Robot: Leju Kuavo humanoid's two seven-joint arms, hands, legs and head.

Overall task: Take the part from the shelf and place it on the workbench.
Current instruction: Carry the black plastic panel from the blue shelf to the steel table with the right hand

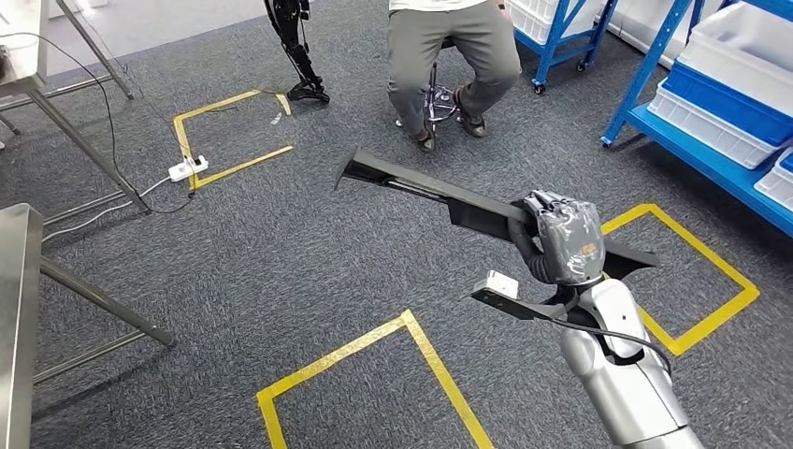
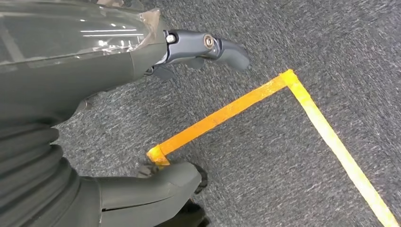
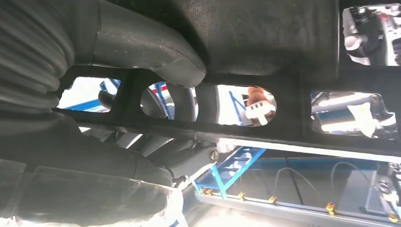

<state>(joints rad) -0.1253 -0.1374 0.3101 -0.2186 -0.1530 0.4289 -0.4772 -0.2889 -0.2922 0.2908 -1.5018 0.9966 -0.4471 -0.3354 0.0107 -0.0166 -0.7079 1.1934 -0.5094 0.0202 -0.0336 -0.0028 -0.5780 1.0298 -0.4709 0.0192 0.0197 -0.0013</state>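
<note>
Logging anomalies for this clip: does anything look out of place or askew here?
A white power strip and its cable lie loose on the carpet, crossing the yellow tape square. The right hand grips the black part, tilted.

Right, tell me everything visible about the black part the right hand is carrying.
The black part is a long, flat, matte piece, plastic by its look, with a flared end pointing to the left and cut-out openings seen in the right wrist view. The right hand grips it near its other end, holding it roughly level in the air above the grey carpet, apart from shelf and table.
</note>
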